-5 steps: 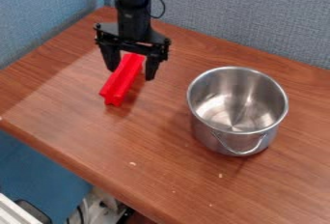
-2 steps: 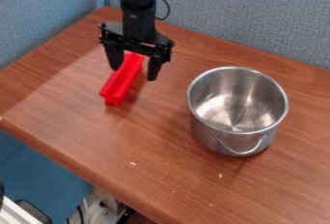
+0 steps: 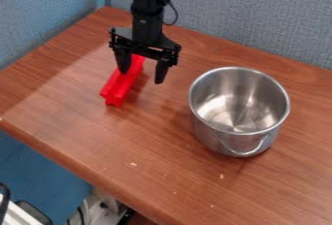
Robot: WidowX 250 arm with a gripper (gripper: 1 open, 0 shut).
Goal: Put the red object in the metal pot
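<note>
Three things matter on your wooden table point(image 3: 58, 83), and all three sit where they did a second ago except the arm. Your table fills most of the view, running out below and to every side of the gripper point(image 3: 144, 73), with a blue-grey wall panel point(image 3: 259, 16) behind it. Next in size, the metal pot point(image 3: 239, 109) stands upright to the lower right of the gripper, well apart from it, its mouth open upward and nothing visible inside but the shiny bottom; it has not shifted between frames. Your black arm comes down from the top edge and points the gripper straight down, and compared with the earlier frame it has slid a little to the right in the picture and slightly lower. You can see the jaws spread wide, pinching nothing, one dark finger point(image 3: 118, 59) on the left and the other on the right. The red object point(image 3: 120, 84) lies flat on the table just below and a little left of the gripper, its upper end reaching up between the spread fingers, its length running down-left away from them. You cannot tell whether either finger touches it. It lies in the same spot as before.
</note>
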